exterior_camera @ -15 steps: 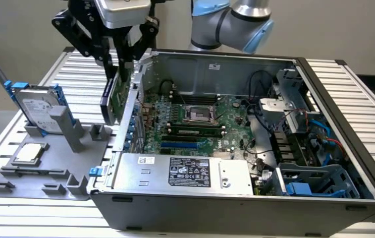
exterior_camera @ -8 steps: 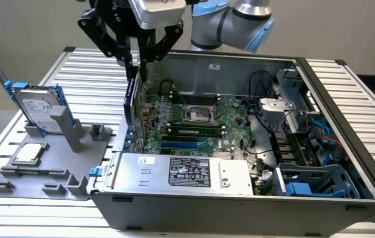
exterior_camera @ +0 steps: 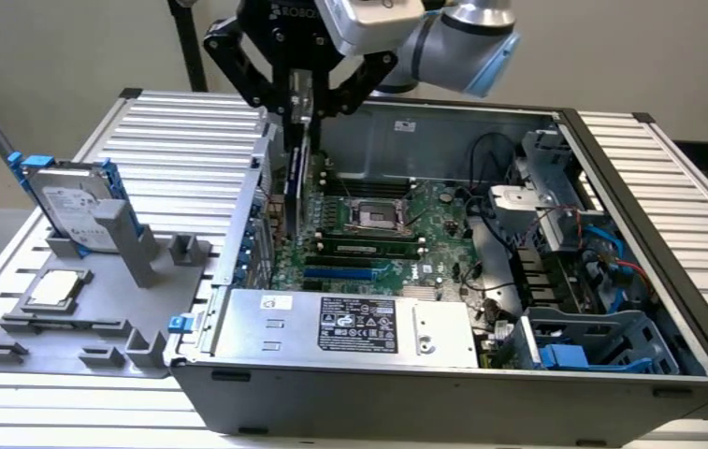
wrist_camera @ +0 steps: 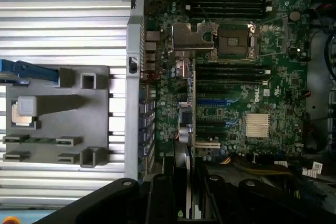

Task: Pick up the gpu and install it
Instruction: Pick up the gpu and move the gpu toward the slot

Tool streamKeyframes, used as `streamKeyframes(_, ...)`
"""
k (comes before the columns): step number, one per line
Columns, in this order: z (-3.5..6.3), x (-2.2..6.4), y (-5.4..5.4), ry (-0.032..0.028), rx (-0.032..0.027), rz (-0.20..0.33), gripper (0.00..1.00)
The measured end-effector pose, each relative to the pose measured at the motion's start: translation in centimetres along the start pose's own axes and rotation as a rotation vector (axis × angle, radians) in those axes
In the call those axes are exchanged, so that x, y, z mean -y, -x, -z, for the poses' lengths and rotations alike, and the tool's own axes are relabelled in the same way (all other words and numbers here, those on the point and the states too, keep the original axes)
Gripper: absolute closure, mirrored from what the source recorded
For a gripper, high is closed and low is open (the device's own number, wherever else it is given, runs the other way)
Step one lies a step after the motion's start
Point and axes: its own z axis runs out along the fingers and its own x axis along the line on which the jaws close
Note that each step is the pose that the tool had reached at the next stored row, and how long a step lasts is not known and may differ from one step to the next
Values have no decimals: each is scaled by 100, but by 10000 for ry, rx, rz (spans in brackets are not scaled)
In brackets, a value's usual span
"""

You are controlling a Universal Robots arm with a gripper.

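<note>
Black fingers (exterior_camera: 281, 89) of the gripper (exterior_camera: 302, 101) are pinching the gpu (exterior_camera: 297, 178) at its upper end, drawn in to the card's own thinness with nothing else between them; the card is hanging upright and on edge, straight down from between the fingers into the open computer case (exterior_camera: 454, 393); in the wrist view the gripper (wrist_camera: 186, 203) is presenting the gpu (wrist_camera: 186, 129) edge-on, a narrow strip running out from between the two fingers across the motherboard (wrist_camera: 236, 103); judging from this, the pick-up is complete and the install step is in hand, with the card being held high over the board close to the case's rear wall; its lower edge is not yet touching a slot; the expansion slots (wrist_camera: 210, 124) are lying below the fingers, just beside the card's far end; seating is calling for the connector edge squared over one slot, the silver bracket toward the rear wall, and a straight, even press; the grey fixture (exterior_camera: 92, 309), carrying the hard drive (exterior_camera: 73, 201) and the CPU chip (exterior_camera: 57, 288), is sitting well apart from the fingers, outside the case.
</note>
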Motion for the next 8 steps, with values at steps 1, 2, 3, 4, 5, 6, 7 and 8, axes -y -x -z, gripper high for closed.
streamKeyframes(1,-6,-17,35,-8,-1,0,73)
streamKeyframes(2,-14,-39,71,-18,0,0,73)
streamKeyframes(3,-25,-61,101,-30,0,-1,73)
streamKeyframes(4,-38,-87,130,-45,0,-1,73)
streamKeyframes(5,-53,-115,159,-58,1,-2,73)
streamKeyframes(6,-66,-141,186,-71,1,-2,73)
streamKeyframes(7,-80,-169,214,-84,1,-2,73)
streamKeyframes(8,-95,-196,241,-96,1,-3,73)
